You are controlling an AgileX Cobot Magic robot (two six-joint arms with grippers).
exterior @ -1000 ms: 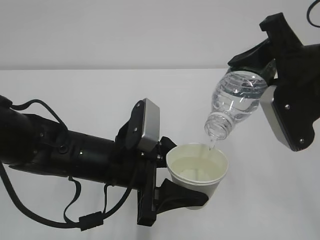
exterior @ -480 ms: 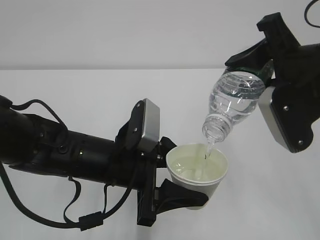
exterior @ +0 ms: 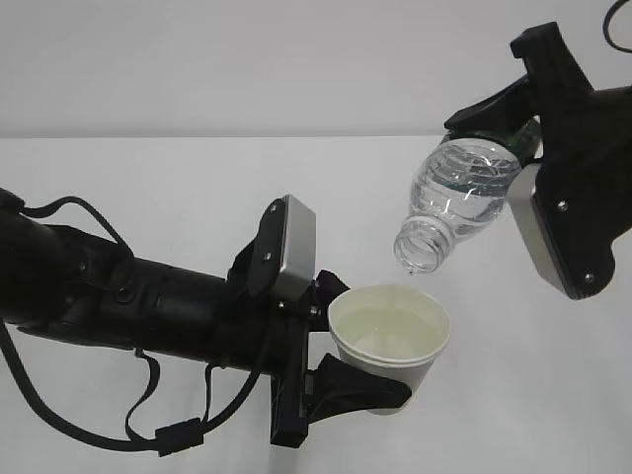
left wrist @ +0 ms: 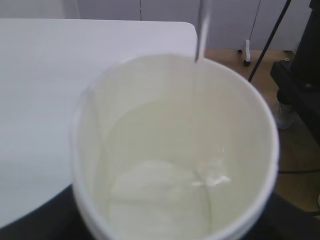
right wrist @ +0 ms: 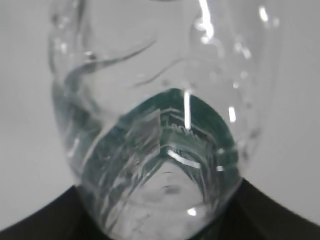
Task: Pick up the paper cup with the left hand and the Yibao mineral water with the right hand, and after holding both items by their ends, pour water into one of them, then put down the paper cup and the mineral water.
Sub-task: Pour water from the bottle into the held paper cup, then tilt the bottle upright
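Observation:
The white paper cup (exterior: 388, 341) is upright with water in it, held off the table by my left gripper (exterior: 360, 348), whose black fingers (exterior: 357, 390) are shut on its lower wall. In the left wrist view the cup (left wrist: 150, 115) fills the frame and a thin stream of water (left wrist: 200, 30) drops into it. Above and to the right, the Yibao mineral water (exterior: 459, 197) hangs tilted, mouth down-left just over the cup's rim. My right gripper (exterior: 513, 133) is shut on its base end. The right wrist view shows the bottle (right wrist: 160, 140), green label band included.
Under both arms lies the white table (exterior: 178, 188), with a pale wall behind. The left wrist view shows the table's far edge (left wrist: 192, 35), and beyond it brown floor with black stands (left wrist: 300, 75).
The bottle's mouth has risen away from the cup and the bottle has tipped back a little. The stream seen from outside no longer shows. The cup and left arm have not moved.

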